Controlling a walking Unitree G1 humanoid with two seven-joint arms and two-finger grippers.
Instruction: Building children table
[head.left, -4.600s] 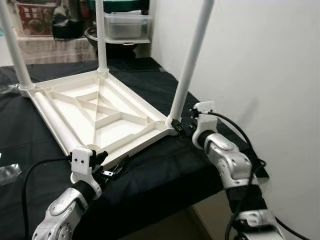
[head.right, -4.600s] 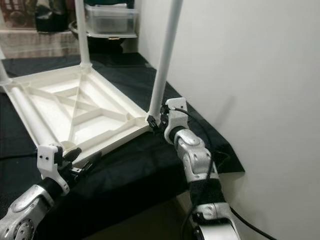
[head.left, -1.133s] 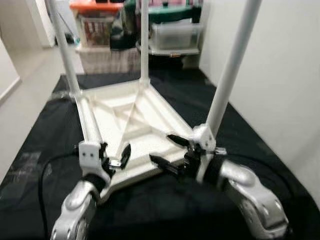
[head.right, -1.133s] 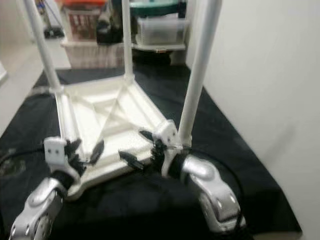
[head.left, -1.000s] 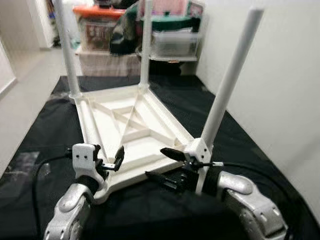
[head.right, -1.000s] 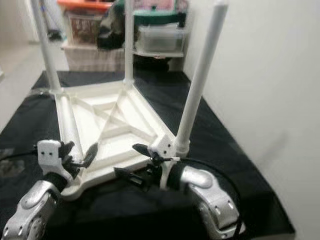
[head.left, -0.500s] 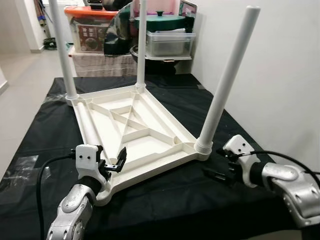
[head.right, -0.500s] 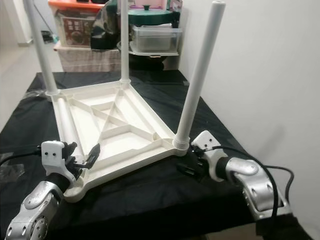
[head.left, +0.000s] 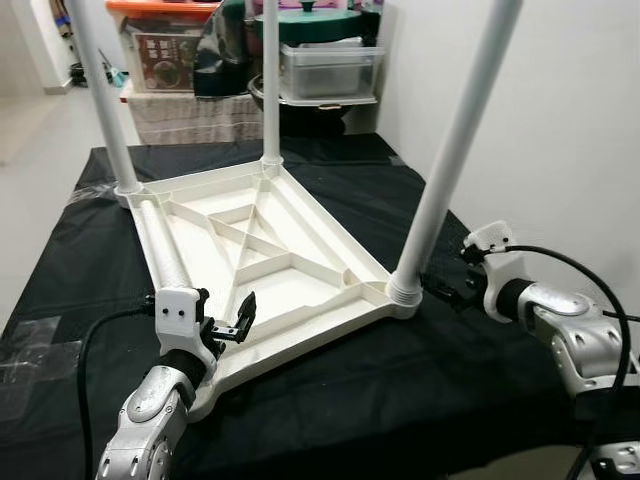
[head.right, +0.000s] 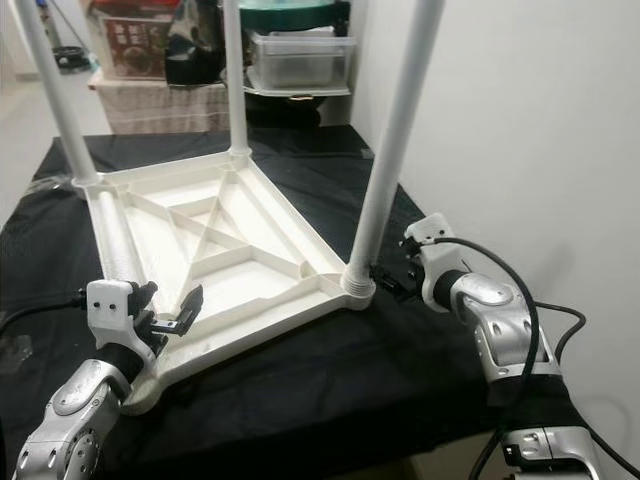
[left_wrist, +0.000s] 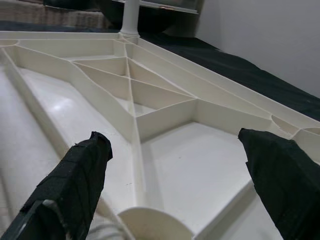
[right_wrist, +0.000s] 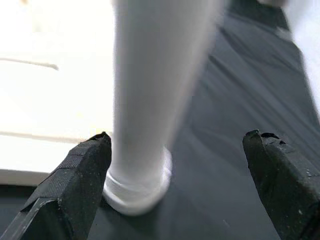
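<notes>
Silver arms, white wrist housings, black cables, black fingers (left_wrist: 75, 175).

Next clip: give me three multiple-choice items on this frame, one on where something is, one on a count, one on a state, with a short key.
1. Where is the right tool?
A. Beside the base of the near right leg
B. Over the storage boxes
C. At the far left leg

2. How many legs stand upright in the tabletop?
A. One
B. Three
C. Five

3. How is the left tool?
A. Shut on a leg
B. Open, holding nothing
C. Shut on the cloth

Key: 1 A, the right wrist view has that leg's base between the open fingers, nearer one finger. 2 B, three white legs rise from the corners of the upside-down tabletop, and a fourth lies flat along its left edge. 3 B, the left wrist view has the fingers wide apart over the ribbed underside near the legless corner.
</notes>
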